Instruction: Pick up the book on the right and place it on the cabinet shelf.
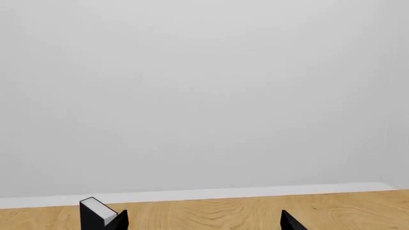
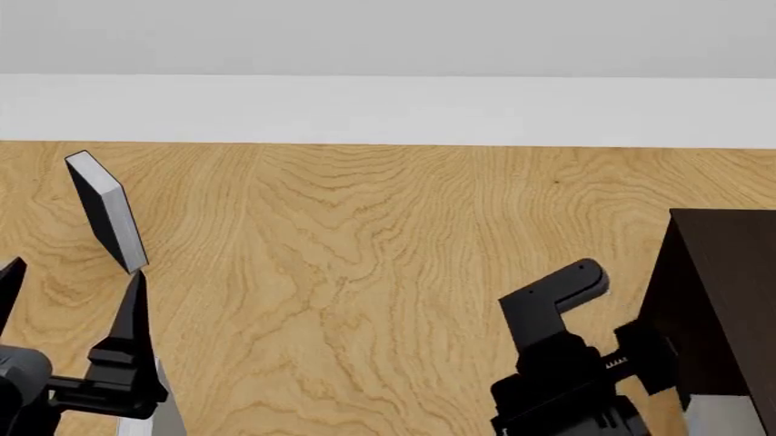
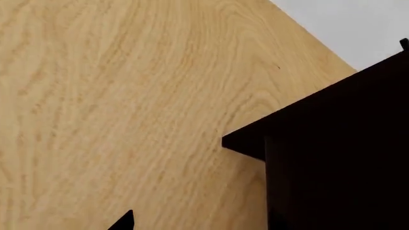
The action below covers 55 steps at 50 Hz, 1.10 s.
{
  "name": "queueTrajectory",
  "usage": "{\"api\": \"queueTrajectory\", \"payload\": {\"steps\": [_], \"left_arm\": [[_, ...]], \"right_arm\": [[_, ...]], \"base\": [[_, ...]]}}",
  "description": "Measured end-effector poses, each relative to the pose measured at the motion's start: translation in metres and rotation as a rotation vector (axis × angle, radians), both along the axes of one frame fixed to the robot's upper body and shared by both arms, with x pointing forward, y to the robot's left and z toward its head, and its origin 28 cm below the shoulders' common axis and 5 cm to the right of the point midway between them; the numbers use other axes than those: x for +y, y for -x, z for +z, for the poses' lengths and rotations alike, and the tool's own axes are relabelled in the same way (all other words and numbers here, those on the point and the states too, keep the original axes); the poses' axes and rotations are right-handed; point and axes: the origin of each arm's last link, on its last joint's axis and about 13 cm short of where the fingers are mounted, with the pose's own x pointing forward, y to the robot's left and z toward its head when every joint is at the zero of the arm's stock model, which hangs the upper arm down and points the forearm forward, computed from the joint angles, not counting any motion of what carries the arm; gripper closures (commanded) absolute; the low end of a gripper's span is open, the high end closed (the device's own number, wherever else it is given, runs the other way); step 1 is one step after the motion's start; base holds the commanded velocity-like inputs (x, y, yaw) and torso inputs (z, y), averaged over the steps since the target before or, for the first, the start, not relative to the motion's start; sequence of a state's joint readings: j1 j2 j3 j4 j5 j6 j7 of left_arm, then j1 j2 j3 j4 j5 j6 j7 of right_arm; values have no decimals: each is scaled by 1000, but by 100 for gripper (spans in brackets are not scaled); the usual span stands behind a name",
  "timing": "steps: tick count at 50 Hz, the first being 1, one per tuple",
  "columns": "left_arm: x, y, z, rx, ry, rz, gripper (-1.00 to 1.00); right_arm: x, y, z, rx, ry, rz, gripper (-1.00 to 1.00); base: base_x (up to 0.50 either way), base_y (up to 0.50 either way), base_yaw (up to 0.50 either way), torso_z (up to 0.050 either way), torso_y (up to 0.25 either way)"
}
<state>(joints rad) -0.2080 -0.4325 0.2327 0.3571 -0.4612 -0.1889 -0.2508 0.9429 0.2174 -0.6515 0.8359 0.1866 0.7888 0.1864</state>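
Observation:
The light-grey book is partly in view behind my left gripper. The other book I see is a black-covered one with white page edges (image 2: 107,218), standing upright on the wooden floor; it also shows in the left wrist view (image 1: 96,212). My left gripper (image 2: 67,300) is open and empty just short of it, and in the left wrist view (image 1: 204,221) its one fingertip is next to the book. The dark brown cabinet (image 2: 728,300) stands at the right; its top corner fills the lower right of the right wrist view (image 3: 338,143). No shelf board can be made out. My right gripper (image 3: 204,223) is open and empty beside the cabinet.
A wood-grain floor (image 2: 363,272) runs to a white skirting board (image 2: 388,109) and a pale wall. A light-grey patch (image 2: 728,418) shows below the cabinet at the frame's edge; I cannot tell what it is.

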Motion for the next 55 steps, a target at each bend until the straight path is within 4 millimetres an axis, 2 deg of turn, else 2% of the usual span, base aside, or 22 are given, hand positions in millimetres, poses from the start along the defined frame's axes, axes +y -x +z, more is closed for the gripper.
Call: {"api": "queueTrajectory", "payload": {"steps": [12, 31, 55], "left_arm": [[0, 0, 1, -5, 5, 4, -100], [0, -1, 1, -20, 16, 18, -100], [-1, 3, 7, -54, 40, 24, -100]], "right_arm": [[13, 7, 21, -121, -58, 35, -100], [24, 53, 45, -437, -194, -1, -100], [30, 97, 71, -665, -222, -45, -100]], "base": [[0, 0, 0, 0, 0], [0, 0, 0, 0, 0], [0, 0, 0, 0, 0]]}}
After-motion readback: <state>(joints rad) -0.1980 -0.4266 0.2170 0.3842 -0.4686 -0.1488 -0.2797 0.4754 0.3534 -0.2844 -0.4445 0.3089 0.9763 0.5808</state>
